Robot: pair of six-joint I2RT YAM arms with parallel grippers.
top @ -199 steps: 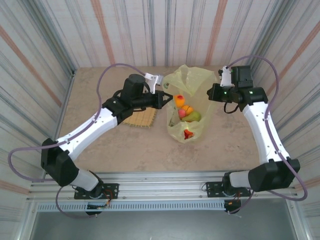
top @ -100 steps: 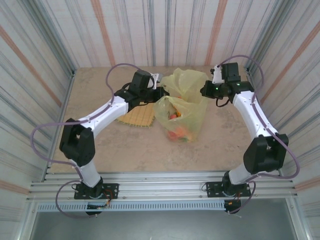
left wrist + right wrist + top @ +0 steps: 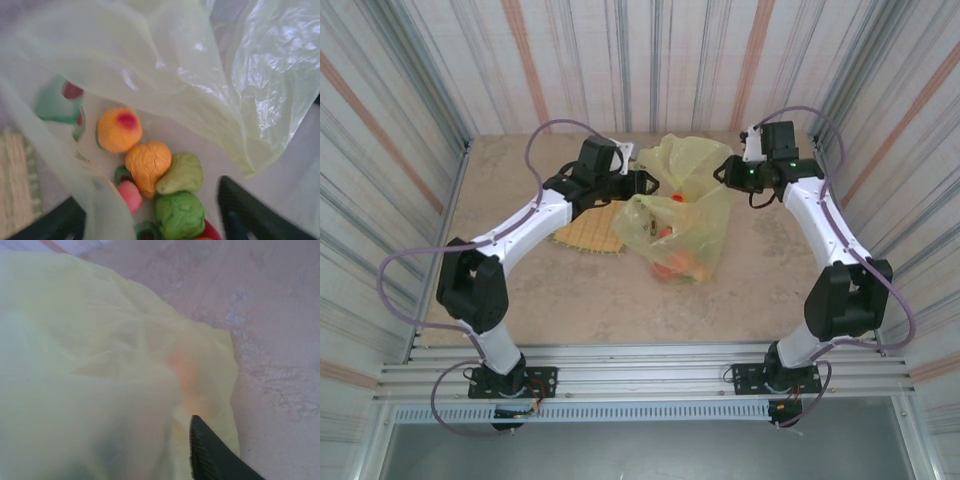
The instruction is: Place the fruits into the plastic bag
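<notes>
Since half a second ago, the plastic bag [image 3: 692, 205] has sagged a little more to the left; it lies at the far middle of the surface [image 3: 520, 290]. The fruits [image 3: 150, 165] are inside it, orange, green, pink and red, packed close together. The left end effector [image 3: 642, 184] is at the bag's left rim, with its fingers [image 3: 245, 215] spread wide. The right end effector [image 3: 722, 172] is at the far right edge of the bag; I cannot tell if it pinches the film. A woven mat [image 3: 582, 235] lies just left of the bag.
</notes>
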